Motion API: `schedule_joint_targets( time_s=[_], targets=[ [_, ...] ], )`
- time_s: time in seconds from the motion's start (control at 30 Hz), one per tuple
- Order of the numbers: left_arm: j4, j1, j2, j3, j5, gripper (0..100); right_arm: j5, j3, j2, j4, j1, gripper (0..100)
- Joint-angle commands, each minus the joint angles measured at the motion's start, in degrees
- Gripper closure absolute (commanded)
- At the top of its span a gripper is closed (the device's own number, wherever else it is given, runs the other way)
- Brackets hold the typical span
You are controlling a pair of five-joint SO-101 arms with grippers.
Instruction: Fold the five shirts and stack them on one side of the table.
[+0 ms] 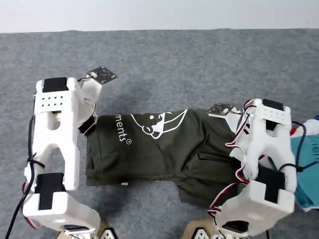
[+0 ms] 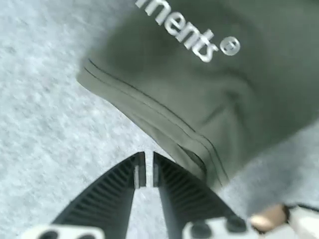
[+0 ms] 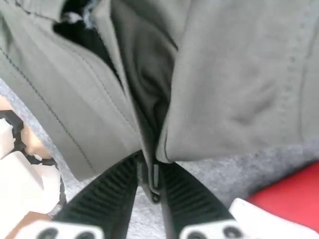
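Soft, even light from above.
In the high view the table (image 1: pixel 164 55) is lit brightly and evenly, and a small dark shadow is cast under the left arm (image 1: pixel 57 129) at middle left. In the wrist views the deep folds of the shirt (image 2: pixel 239 99) are left dark, and a dim patch is thrown beside its hem.

1. Olive shirt (image 1: pixel 164 149): one, with white print, at the middle of the worktop (image 1: pixel 199 64).
2. Other garments at the right edge: one teal piece (image 1: pixel 309 154) is plain to see. The red, white and blue scraps (image 1: pixel 305 128) just beyond it are too cut off to count.
3. Arms: two, both white, the left arm (image 1: pixel 55 144) and the right arm (image 1: pixel 264 164).
4. Hands: two, the left hand (image 2: pixel 148 167) and the right hand (image 3: pixel 148 172), each with two dark ribbed fingers.
5. Worktop: one, with a grey cover.
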Motion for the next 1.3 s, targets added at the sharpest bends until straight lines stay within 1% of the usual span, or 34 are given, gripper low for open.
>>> schedule_joint_targets(
  time_s=[0.0,0.13,0.27,0.4,0.53,0.87,1.17,1.27],
  targets=[
    [2.90,0.62,-0.35,-1.10,-2.64,93,-1.05,-0.70,-3.30,-0.57,-0.22,98.9],
    [2.90,1.23,-0.35,3.21,-7.12,86,-1.05,-0.35,-3.65,-1.89,-0.13,98.9],
    [2.90,2.99,-0.97,9.71,-12.31,86,-1.05,-0.35,-3.56,-2.15,-0.13,98.9],
    [2.90,4.48,-0.62,13.93,-14.59,86,-1.05,-0.35,-3.74,-1.71,-0.04,98.9],
    [2.90,4.40,-0.44,17.63,-17.23,86,-1.05,-0.35,-3.74,-1.54,1.27,98.9],
    [0.35,4.40,-0.35,20.26,-17.23,86,-1.05,-0.35,-3.74,-1.45,4.53,98.9],
    [-7.30,3.08,-0.35,27.21,-16.88,86,-1.05,-0.62,-3.82,-1.45,4.18,98.9],
    [-9.67,3.08,-0.35,27.65,-14.24,89,-1.05,-0.62,-3.82,-1.63,4.09,98.9]
  ],
)
